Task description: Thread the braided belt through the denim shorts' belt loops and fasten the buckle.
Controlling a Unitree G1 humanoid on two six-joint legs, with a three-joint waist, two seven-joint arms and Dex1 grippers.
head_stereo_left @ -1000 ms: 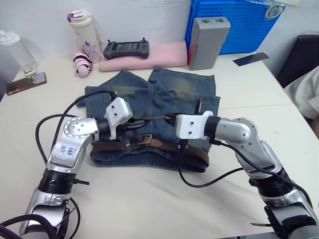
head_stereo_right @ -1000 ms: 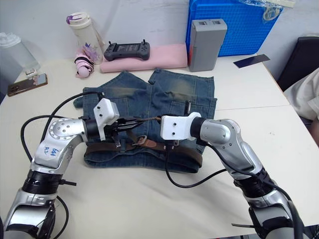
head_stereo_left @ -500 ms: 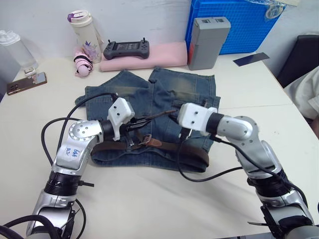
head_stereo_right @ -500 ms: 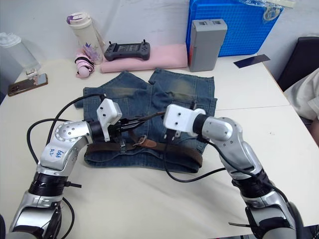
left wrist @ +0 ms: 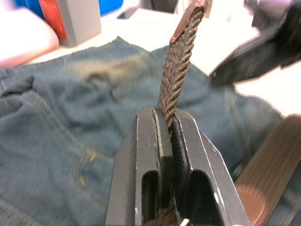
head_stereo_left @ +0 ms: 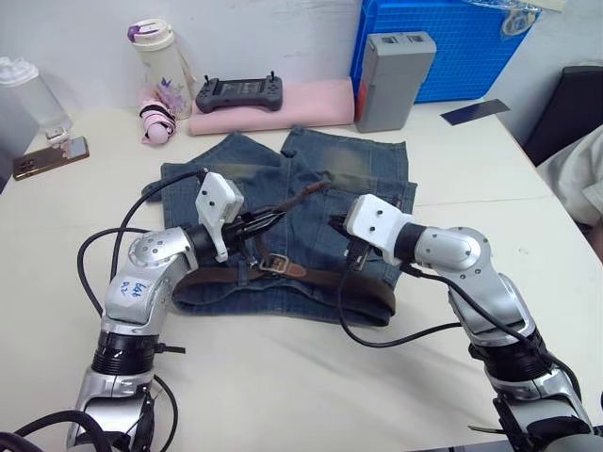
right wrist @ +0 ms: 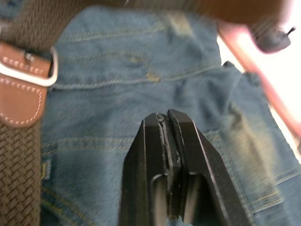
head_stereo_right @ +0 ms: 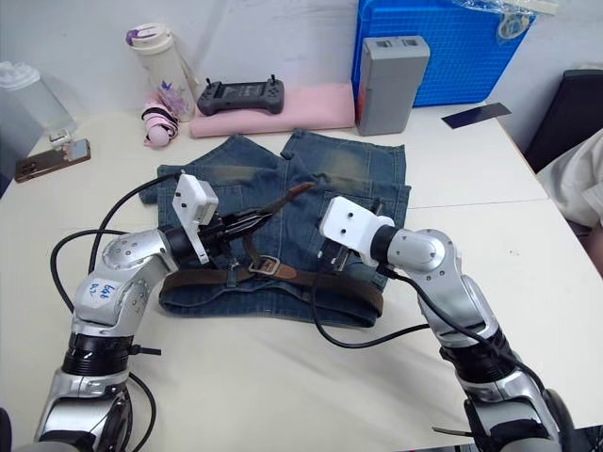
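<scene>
Left forearm (head_stereo_left: 141, 282) label: blue handwriting on my silver shell — the characters are too small and slanted to make out.
Everything else in view: no lettering, brand or number that I can read.

Belt loops (head_stereo_left: 247, 273) too small to tell; braided belt (left wrist: 176, 66) tip in full view.

The white table (head_stereo_left: 283, 386) carries the denim shorts (head_stereo_left: 320, 188), a phone (head_stereo_left: 49, 156), a bottle (head_stereo_left: 160, 56) and a pink pad (head_stereo_left: 301, 102).

Bright, even light with soft shadows; both wrist views blur beyond the near fingers
</scene>
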